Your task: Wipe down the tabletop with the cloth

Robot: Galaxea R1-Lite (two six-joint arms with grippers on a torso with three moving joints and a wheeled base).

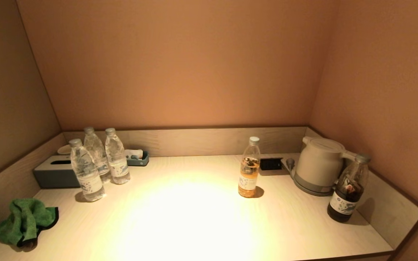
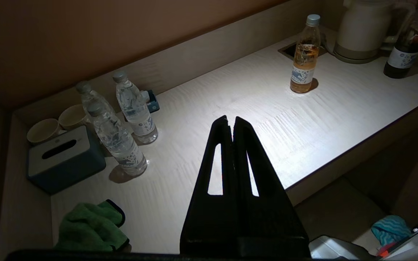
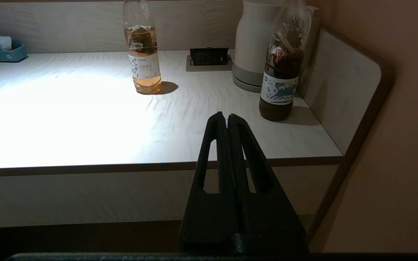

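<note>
A crumpled green cloth (image 1: 24, 220) with a dark edge lies on the pale wooden tabletop (image 1: 194, 217) at its front left corner; it also shows in the left wrist view (image 2: 89, 228). Neither arm shows in the head view. My left gripper (image 2: 230, 121) is shut and empty, held above the table's front edge, to the right of the cloth. My right gripper (image 3: 227, 117) is shut and empty, held in front of the table's front edge near the right end.
Three clear water bottles (image 1: 98, 163) and a grey tissue box (image 1: 54, 172) stand at the back left. An orange drink bottle (image 1: 249, 168) stands mid-right. A white kettle (image 1: 319, 165) and a dark bottle (image 1: 348, 188) stand at the right. Low walls border three sides.
</note>
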